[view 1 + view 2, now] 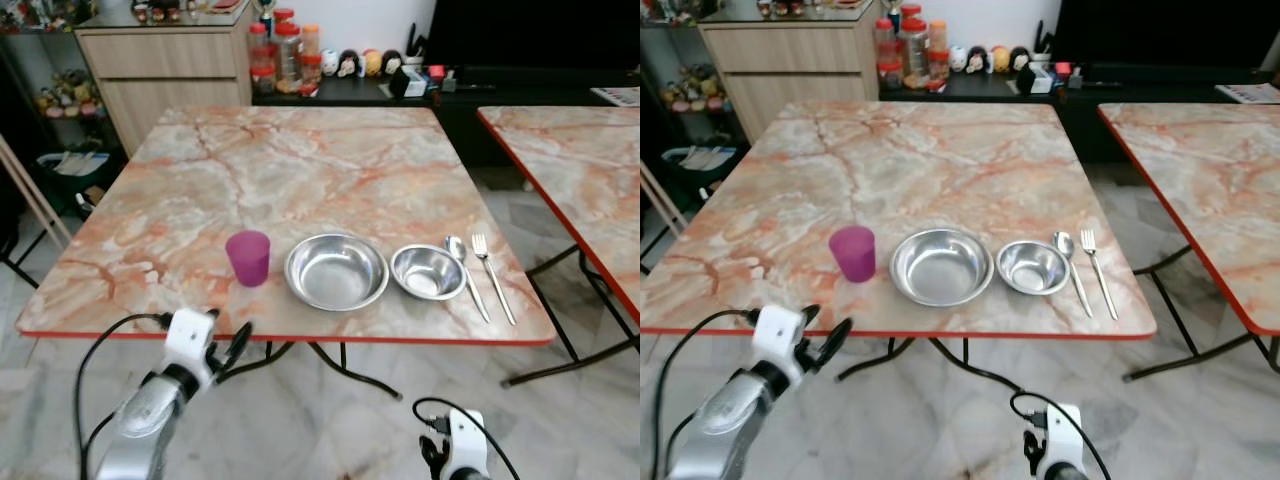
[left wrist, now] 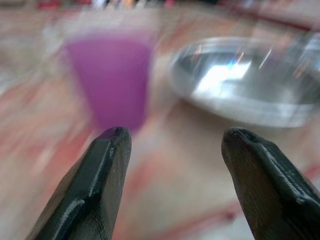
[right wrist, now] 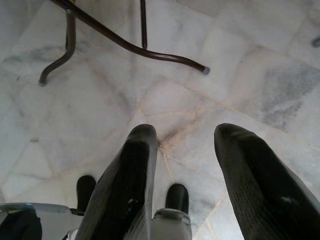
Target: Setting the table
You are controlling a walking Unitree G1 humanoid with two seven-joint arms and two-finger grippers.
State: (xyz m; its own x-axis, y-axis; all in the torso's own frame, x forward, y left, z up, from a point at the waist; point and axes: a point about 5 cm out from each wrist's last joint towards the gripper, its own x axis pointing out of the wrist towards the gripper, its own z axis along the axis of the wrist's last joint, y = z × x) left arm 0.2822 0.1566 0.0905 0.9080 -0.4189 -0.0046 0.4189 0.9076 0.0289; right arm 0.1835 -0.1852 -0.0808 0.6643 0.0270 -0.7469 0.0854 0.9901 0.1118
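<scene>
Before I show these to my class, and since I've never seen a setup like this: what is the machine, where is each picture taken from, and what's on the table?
It is a walking humanoid robot with two silver arms, each ending in a gripper of two long black fingers. The two wide pictures come from the two eyes of a camera on its head, looking down at a marble-patterned table. The other two come from cameras on its wrists, looking along the fingers.

Along the table's near edge, from the robot's left to its right, stand a purple cup, a large steel bowl, a small steel bowl, a spoon and a fork.

The left gripper is raised at the table edge, open, pointing toward the cup and holding nothing. The right gripper hangs low, open, over the tiled floor.
</scene>
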